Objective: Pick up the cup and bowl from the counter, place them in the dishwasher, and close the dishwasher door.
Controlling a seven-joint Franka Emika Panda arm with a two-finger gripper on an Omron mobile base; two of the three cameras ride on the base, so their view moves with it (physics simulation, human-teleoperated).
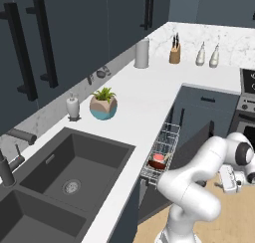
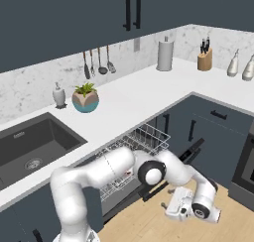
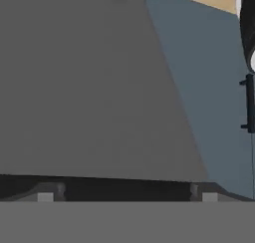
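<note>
Left base view: my gripper [image 1: 230, 180] hangs low at the right edge, below my elbow and over the wooden floor [image 1: 234, 222], just right of the dishwasher door [image 1: 196, 142], which stands partly open. The silver rack [image 1: 162, 155] is pulled out beneath the edge of the counter [image 1: 144, 100], and a reddish item [image 1: 158, 161] sits in it; from here I cannot tell whether this is the cup, the bowl, or both. Along the far wall of the counter stand a soap dispenser [image 1: 72, 107], a plant pot [image 1: 103, 105], a paper-towel roll [image 1: 142, 53], a knife block [image 1: 175, 52] and two bottles [image 1: 207, 55]. The dark double sink [image 1: 60, 184] lies near left.

Right base view: my arm crosses in front of the rack [image 2: 141, 139], hiding its contents. The gripper [image 2: 177, 206] lies near the floor [image 2: 144, 226], just right of the lower edge of the door [image 2: 188, 154]. Utensils [image 2: 97, 61] hang on the backsplash, a detail the left view shows less clearly.

Hand view: a flat grey panel [image 3: 84, 82] lies close ahead, with a blue-grey cabinet front [image 3: 209, 92] and its dark handle [image 3: 249, 103] at right. My fingertips [image 3: 45, 196] appear set apart, with nothing between them.
</note>
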